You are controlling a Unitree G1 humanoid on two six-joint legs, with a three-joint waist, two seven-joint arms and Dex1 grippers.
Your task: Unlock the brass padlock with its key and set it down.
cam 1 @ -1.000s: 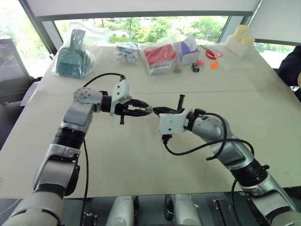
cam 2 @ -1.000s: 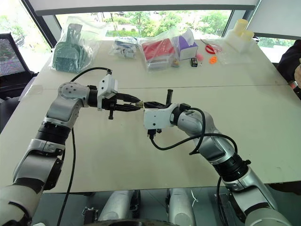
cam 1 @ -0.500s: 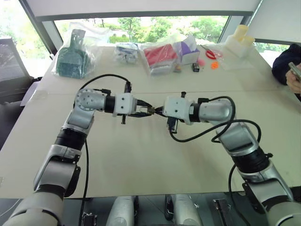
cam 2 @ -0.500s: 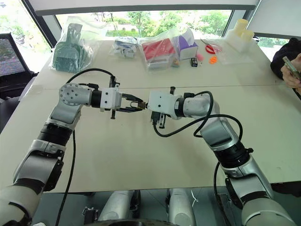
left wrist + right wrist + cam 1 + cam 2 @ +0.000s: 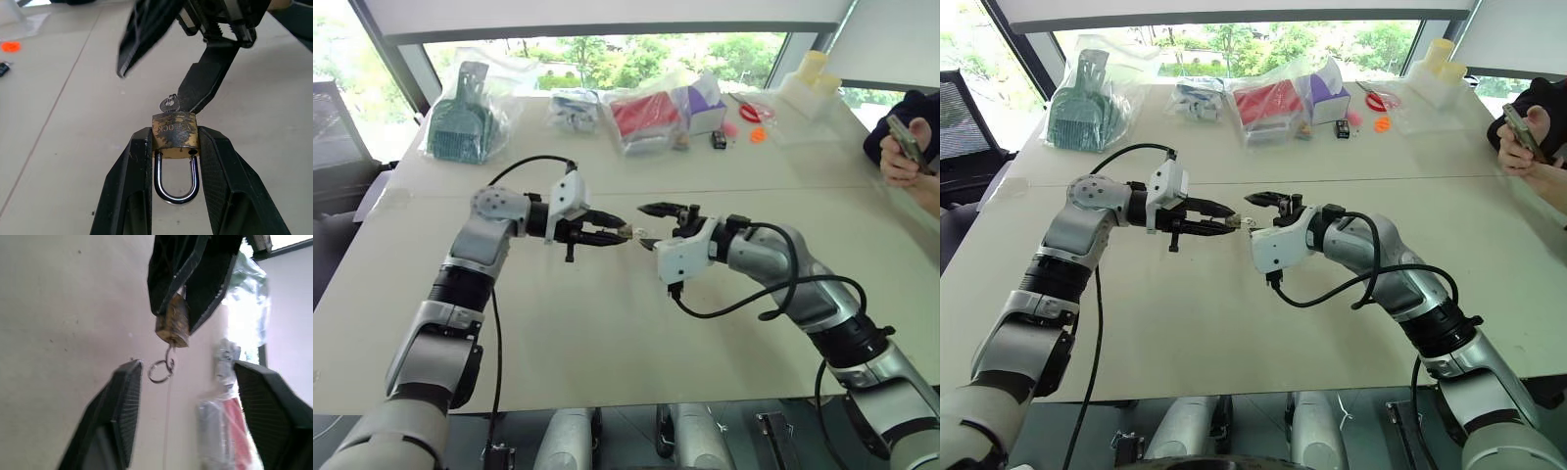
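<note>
So the brass padlock [image 5: 175,135] is pinched by its body between the two black fingers of the left gripper [image 5: 607,232], held up in the air over the middle of the table [image 5: 607,333], nowhere near any edge. In the left wrist view the silvery shackle [image 5: 176,178] hangs back between the fingers and one leg looks to be out of the body — as far as I can tell it's popped open. The key [image 5: 169,104] is sitting in the keyway with its little ring [image 5: 159,370] dangling free.

The right gripper [image 5: 651,226] is right beside the lock, facing it, fingers spread wide with nothing in them. The key ring hangs in the gap between them, touching neither.

What could go wrong from here, my guess:
- The key is only held by the keyway, so a bump from a right finger closing off-centre could knock it out and drop it on the table.
- The key head is tiny and the ring swings, so the right fingers could easily clamp the ring instead of the head and get no twist.
- The left grip is just on the lock's narrow sides — a hard turn could rotate the whole lock in the fingers or pop it loose.

Bagged stuff along the far edge is well clear.
</note>
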